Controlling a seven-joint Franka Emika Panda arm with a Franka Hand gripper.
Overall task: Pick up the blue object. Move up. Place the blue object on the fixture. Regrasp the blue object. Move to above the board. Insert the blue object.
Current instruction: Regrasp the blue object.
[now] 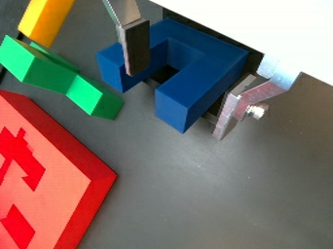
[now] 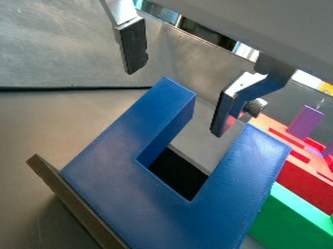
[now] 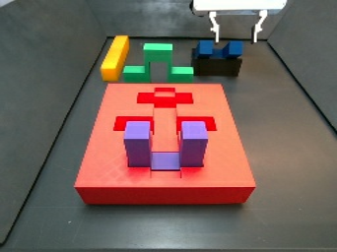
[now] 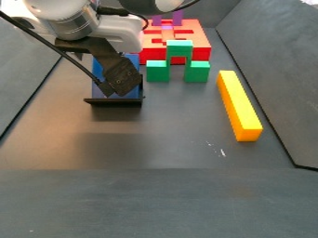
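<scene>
**Blue object on the fixture, gripper spread above it before the regrasp.**

In a wrist view, the blue object [image 2: 176, 165] fills the foreground, its slot open upward; the gripper [image 2: 182, 83] hangs just above it, fingers [image 2: 131, 47] apart and empty. In a side view, the red board [image 3: 165, 182] with a seated purple block [image 3: 164, 143] lies nearest; at the far right the blue object sits on the black fixture [image 3: 219, 67]. A green block [image 3: 161, 61] and a yellow bar [image 3: 116, 56] lie farther left. A good regrasp probably calls for centring the pads squarely over the part before closing.
</scene>
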